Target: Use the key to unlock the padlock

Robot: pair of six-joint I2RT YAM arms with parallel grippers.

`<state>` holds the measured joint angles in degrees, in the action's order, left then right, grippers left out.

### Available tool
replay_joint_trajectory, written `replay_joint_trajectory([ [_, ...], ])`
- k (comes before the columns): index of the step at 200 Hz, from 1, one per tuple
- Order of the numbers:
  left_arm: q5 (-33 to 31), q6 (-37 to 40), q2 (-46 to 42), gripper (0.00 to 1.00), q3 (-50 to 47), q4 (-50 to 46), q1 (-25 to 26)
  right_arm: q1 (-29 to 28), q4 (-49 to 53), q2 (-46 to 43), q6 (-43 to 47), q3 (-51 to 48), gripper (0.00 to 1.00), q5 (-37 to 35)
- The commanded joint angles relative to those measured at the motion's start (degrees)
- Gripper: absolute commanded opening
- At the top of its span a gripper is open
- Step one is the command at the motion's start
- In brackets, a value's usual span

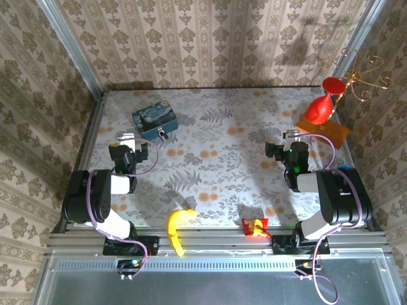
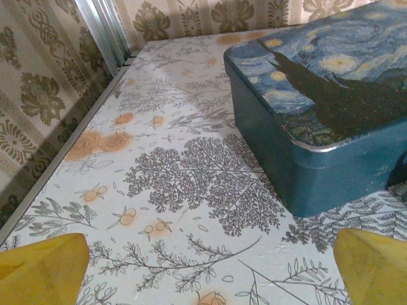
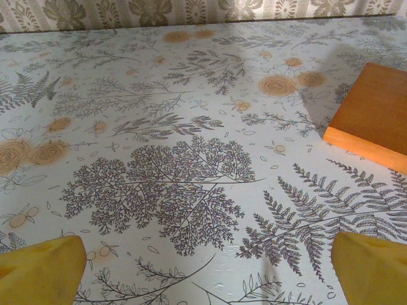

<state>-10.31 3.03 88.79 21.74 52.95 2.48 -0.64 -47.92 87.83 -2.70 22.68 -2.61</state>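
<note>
Overhead view of a floral-patterned worktop (image 1: 216, 159) inside a wallpapered enclosure, with two robot arms at the near edge. A blue tin box (image 1: 152, 119) painted like a starry night sits at the far left. The padlock (image 1: 163, 134), a tiny silvery-and-dark speck, hangs on the box's near face, right of its middle.

The left jaws stand wide open and empty, just in front of the box and a little to its left (in the left wrist view their yellow fingertips (image 2: 39, 270) sit at the two bottom corners, with the box's corner close ahead on the right). The right jaws are likewise spread and hold nothing, well apart from the box and near an orange block (image 3: 372, 114) on the right.

The key is too small to pick out with any confidence. The task appears to be at its start, with nothing grasped yet. The next move calls for finding the key and pinching it cleanly, while the other arm steadies the lock.
</note>
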Motion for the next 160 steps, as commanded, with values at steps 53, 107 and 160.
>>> replay_joint_trajectory([
  [53, -3.5, -5.3, -16.1, 1.00, 5.4, -19.4, -0.9, -0.7, 24.8, -7.7, -3.1, 10.4, 1.00, -4.7],
  [107, 0.1, -13.1, -20.5, 1.00, 11.9, -30.1, -0.9, -1.1, 44.8, -14.6, -14.5, 15.2, 1.00, -16.8],
  [160, 4.7, -20.1, -23.6, 1.00, 12.1, -33.3, -0.9, -1.3, 69.2, -17.0, -26.6, 20.6, 0.90, -18.9],
])
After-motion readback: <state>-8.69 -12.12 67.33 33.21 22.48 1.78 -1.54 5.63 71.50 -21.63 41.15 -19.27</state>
